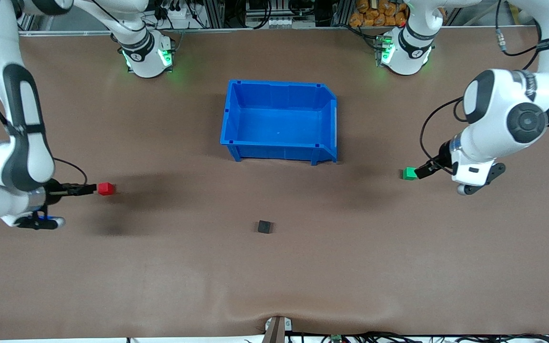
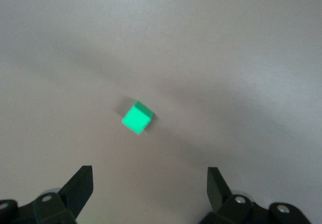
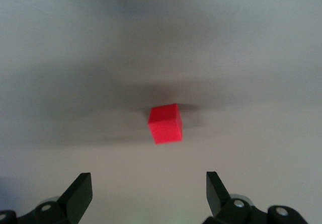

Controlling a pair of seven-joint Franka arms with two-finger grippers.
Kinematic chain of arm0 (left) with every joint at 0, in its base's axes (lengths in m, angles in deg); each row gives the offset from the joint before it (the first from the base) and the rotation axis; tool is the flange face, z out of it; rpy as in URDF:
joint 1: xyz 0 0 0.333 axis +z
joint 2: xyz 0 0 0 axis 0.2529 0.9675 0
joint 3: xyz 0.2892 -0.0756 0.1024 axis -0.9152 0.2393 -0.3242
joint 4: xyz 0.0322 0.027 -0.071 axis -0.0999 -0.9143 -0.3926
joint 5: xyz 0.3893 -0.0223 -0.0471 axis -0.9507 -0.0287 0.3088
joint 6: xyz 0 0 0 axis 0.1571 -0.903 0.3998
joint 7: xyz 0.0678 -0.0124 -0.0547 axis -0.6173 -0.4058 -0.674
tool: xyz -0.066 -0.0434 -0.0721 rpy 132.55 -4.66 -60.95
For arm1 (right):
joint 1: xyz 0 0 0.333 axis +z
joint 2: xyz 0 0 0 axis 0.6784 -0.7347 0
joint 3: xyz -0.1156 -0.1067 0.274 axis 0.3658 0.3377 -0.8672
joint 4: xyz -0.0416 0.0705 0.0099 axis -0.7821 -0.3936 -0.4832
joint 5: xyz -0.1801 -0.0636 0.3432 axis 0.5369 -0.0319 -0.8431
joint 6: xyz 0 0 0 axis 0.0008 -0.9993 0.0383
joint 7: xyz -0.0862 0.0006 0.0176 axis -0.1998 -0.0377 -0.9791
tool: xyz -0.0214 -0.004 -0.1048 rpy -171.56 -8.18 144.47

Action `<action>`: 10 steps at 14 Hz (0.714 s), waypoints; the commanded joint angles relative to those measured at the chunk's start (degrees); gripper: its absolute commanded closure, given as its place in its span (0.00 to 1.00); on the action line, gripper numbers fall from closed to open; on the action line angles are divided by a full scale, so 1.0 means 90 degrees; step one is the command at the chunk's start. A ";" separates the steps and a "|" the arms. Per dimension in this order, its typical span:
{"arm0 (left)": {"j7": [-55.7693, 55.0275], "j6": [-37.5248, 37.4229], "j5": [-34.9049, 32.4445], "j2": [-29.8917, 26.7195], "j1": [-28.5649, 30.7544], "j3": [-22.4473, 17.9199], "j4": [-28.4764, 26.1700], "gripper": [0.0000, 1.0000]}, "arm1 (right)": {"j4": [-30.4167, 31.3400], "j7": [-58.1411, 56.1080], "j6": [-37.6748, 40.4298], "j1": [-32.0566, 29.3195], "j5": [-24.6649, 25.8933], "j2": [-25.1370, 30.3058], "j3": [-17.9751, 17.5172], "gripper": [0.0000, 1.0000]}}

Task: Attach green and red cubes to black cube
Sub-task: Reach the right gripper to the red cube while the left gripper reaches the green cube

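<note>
front view: my left end effector (image 1: 426,168) hangs over the table (image 1: 160,267) at the left arm's end, just beside the small green plastic cube (image 1: 409,173). my right end effector (image 1: 86,189) sits beside the small red plastic cube (image 1: 106,188) at the right arm's end. the small matte black cube (image 1: 264,226) lies between them, nearer the camera than the empty blue plastic bin (image 1: 279,119).

left wrist view: fingers (image 2: 78,186) spread open, green cube ahead, centred, not yet between them.

right wrist view: fingers (image 3: 79,190) open, red cube (image 3: 165,123) ahead, centred.

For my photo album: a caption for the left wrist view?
Open left gripper above a green cube lying on the table.
</note>
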 commanded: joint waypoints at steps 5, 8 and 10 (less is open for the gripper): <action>0.2342 0.0791 -0.0617 0.0709 0.0035 0.0074 -0.0461 0.00 | 0.0280 -0.0006 -0.0718 0.0072 0.0002 -0.0580 -0.0047 0.02; 0.3574 0.1111 -0.0608 0.1060 0.0269 0.0074 -0.0452 0.00 | 0.0348 -0.0240 -0.0777 0.0033 0.0041 -0.0707 -0.0047 0.27; 0.3625 0.1590 -0.0608 0.1373 0.0299 0.0083 -0.0452 0.00 | 0.0533 -0.0318 -0.0942 0.0004 0.0041 -0.0844 -0.0047 0.47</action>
